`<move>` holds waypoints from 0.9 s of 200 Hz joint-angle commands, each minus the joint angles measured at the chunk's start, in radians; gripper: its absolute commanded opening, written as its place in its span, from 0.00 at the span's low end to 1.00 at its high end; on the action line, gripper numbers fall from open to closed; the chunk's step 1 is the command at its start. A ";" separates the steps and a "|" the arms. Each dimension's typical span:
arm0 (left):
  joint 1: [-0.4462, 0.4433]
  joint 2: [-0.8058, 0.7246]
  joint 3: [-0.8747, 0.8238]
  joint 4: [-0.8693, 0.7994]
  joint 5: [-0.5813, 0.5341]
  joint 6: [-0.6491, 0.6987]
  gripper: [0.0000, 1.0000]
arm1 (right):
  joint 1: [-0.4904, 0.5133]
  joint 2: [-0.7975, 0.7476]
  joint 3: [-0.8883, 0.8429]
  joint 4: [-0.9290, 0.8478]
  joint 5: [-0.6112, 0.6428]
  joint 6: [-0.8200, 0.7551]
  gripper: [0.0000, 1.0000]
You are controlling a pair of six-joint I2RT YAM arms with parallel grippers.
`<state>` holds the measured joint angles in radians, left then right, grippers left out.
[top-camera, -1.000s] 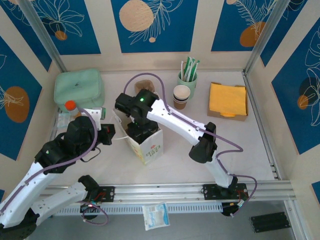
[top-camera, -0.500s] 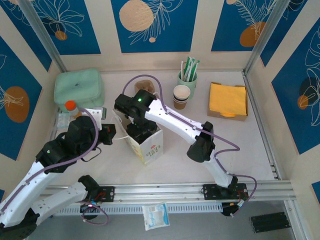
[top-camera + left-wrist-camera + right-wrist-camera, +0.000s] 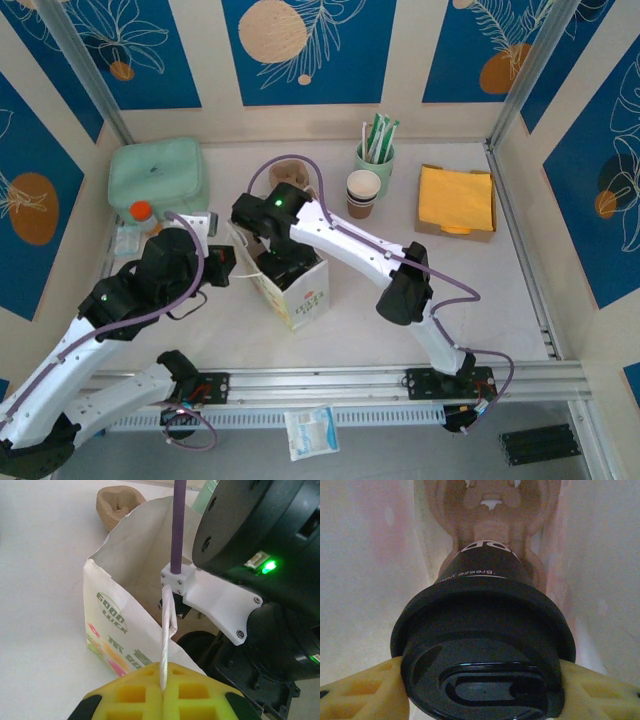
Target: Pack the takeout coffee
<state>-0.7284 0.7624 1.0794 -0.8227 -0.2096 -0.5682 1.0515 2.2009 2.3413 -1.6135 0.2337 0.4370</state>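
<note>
Takeout coffee (image 3: 482, 630) sits upright inside the bag (image 3: 112, 625), your right gripper (image 3: 481, 692) clamping it, base toward 12 o'clock in the wrist view. Left gripper (image 3: 164, 692), at the bag's 9 o'clock, pinches the handle (image 3: 166, 630).

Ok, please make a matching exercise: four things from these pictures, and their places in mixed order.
1 takeout coffee
2 bag handle
3 orange napkins
4 green pouch

A far left of the table
B held in the right hand, inside the paper bag
C pinched by the shut left hand
D far right, in a box

Pairs: 1-B, 2-C, 3-D, 4-A
</note>
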 commanded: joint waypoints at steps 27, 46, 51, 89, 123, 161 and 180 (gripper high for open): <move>0.007 -0.016 -0.001 -0.016 -0.006 0.006 0.00 | 0.002 -0.057 -0.053 -0.161 -0.027 -0.018 0.52; 0.007 -0.015 -0.004 -0.018 -0.008 0.005 0.00 | 0.004 -0.066 -0.076 -0.161 -0.032 -0.021 0.52; 0.007 -0.015 -0.003 -0.018 -0.008 0.005 0.00 | 0.004 -0.069 -0.082 -0.161 -0.033 -0.023 0.52; 0.007 -0.013 -0.003 -0.018 -0.013 0.007 0.00 | 0.005 -0.084 -0.120 -0.161 -0.043 -0.041 0.52; 0.007 -0.008 -0.010 -0.007 -0.010 0.006 0.00 | 0.002 -0.090 -0.157 -0.161 -0.054 -0.056 0.52; 0.007 0.006 -0.007 0.000 -0.004 0.007 0.00 | -0.002 -0.086 -0.167 -0.161 -0.045 -0.059 0.52; 0.007 0.002 -0.007 -0.001 -0.004 0.007 0.00 | -0.006 -0.081 -0.157 -0.161 -0.043 -0.059 0.52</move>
<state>-0.7284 0.7685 1.0794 -0.8280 -0.2100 -0.5682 1.0523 2.1185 2.1963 -1.5909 0.2226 0.3920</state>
